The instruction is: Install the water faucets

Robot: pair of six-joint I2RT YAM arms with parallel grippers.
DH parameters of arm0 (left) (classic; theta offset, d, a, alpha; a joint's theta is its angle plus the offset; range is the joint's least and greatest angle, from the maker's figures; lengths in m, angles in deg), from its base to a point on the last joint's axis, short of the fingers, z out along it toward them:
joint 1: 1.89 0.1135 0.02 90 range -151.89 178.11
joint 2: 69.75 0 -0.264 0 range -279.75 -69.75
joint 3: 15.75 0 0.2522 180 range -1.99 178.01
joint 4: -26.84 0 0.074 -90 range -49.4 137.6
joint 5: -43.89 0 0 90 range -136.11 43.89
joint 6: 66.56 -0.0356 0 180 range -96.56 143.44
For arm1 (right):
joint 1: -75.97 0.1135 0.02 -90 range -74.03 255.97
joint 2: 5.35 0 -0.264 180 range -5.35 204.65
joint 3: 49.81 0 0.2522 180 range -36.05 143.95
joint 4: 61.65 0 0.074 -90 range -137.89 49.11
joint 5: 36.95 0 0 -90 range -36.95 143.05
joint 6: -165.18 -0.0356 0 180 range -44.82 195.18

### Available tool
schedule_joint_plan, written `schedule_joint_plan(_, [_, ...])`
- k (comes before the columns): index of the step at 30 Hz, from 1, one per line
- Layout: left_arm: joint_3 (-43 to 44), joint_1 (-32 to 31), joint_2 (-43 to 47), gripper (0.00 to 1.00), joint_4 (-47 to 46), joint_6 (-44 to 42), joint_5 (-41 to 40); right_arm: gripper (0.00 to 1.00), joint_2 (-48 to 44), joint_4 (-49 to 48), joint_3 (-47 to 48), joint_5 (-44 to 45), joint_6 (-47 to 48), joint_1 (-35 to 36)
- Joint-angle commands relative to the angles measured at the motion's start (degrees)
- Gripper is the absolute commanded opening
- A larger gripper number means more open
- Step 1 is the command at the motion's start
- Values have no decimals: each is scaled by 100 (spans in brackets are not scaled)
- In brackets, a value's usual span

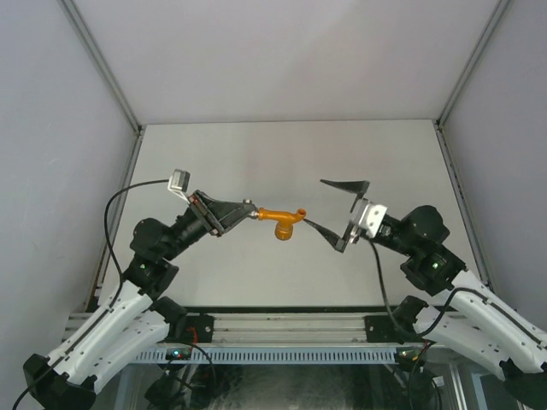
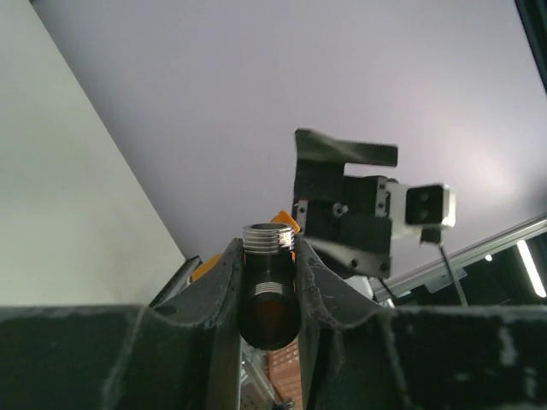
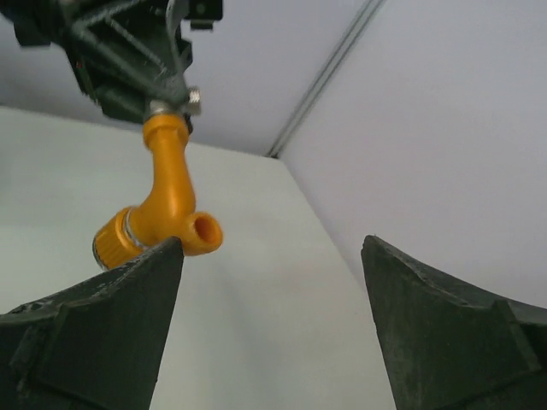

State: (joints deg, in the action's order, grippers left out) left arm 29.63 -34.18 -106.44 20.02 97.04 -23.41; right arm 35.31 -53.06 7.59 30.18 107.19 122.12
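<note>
The orange-yellow water faucet (image 1: 282,220) hangs in the air above the middle of the table, its bent spout (image 3: 203,232) pointing toward my right gripper. Its upper end joins a grey metal pipe fitting (image 2: 271,238) with threaded ends. My left gripper (image 1: 249,211) is shut on that fitting; in the left wrist view only slivers of orange (image 2: 287,221) show behind it. My right gripper (image 1: 314,202) stands open just right of the faucet, nothing between its fingers. In the right wrist view its left finger (image 3: 111,316) sits right beside the faucet knob (image 3: 113,243).
Grey enclosure walls (image 1: 273,51) close in the white table (image 1: 256,154) on three sides, with metal corner posts (image 1: 102,64) at the back. An aluminium rail (image 1: 282,325) carrying both arm bases runs along the near edge.
</note>
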Motion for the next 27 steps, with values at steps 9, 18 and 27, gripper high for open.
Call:
schedule_joint_plan(9, [349, -24, -91, 0, -377, -983, 233, 85, 796, -1380, 477, -1777, -6249, -798])
schedule_joint_plan(18, [355, -31, -119, 0, -752, -1020, 543, 84, 1590, -1391, 555, -1987, -6887, -818])
schedule_joint_plan(27, [230, -31, -191, 0, -958, -999, 490, 74, 2039, -1856, 558, -2570, -7403, -818])
